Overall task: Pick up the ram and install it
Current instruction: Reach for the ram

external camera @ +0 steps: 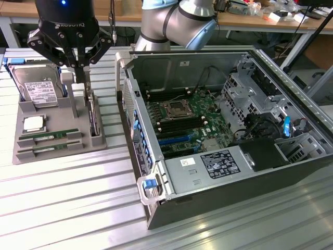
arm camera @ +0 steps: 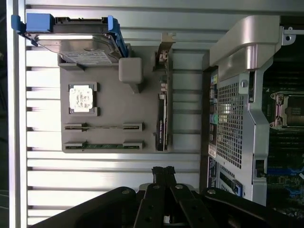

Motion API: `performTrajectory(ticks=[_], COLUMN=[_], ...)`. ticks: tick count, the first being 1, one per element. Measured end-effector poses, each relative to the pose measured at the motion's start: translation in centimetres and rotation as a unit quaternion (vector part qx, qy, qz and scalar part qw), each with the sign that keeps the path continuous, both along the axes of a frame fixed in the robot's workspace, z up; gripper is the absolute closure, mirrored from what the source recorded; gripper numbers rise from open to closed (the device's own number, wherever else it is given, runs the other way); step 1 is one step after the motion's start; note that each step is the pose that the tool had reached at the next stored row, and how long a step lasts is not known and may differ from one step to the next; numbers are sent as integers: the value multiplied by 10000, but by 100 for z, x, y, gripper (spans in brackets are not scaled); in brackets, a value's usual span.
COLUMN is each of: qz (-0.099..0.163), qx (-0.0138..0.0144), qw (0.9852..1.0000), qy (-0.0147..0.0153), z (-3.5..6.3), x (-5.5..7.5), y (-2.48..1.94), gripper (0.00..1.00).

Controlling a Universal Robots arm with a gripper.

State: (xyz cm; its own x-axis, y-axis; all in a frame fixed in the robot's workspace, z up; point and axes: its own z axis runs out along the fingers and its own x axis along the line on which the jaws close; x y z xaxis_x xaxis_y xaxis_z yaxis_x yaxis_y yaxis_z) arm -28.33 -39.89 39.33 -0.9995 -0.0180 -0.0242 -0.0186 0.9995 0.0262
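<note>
While the gripper (external camera: 80, 70) hangs over the gray holder (external camera: 52, 117) with its fingers pressed together on nothing, we see the ram (external camera: 49, 147) lying on edge in one of that holder's slots, below the tool and well apart from its fingertips. A hard drive (external camera: 36, 86) also sits below the tool, and the open computer case (external camera: 208, 200) lies off to its side.

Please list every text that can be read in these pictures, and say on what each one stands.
"ROBOTIQ": on the body of the gripper.
White label on the hard drive: too small to read.
Black label on the power supply: too small to read.
</note>
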Motion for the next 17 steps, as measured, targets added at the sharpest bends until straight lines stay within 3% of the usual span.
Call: performTrajectory(ticks=[9,17], qz=[0,1], qx=[0,0], qw=[10000,10000], qy=[0,0], z=[0,0], x=[-159,-399], y=[0,0], gripper=[89,89])
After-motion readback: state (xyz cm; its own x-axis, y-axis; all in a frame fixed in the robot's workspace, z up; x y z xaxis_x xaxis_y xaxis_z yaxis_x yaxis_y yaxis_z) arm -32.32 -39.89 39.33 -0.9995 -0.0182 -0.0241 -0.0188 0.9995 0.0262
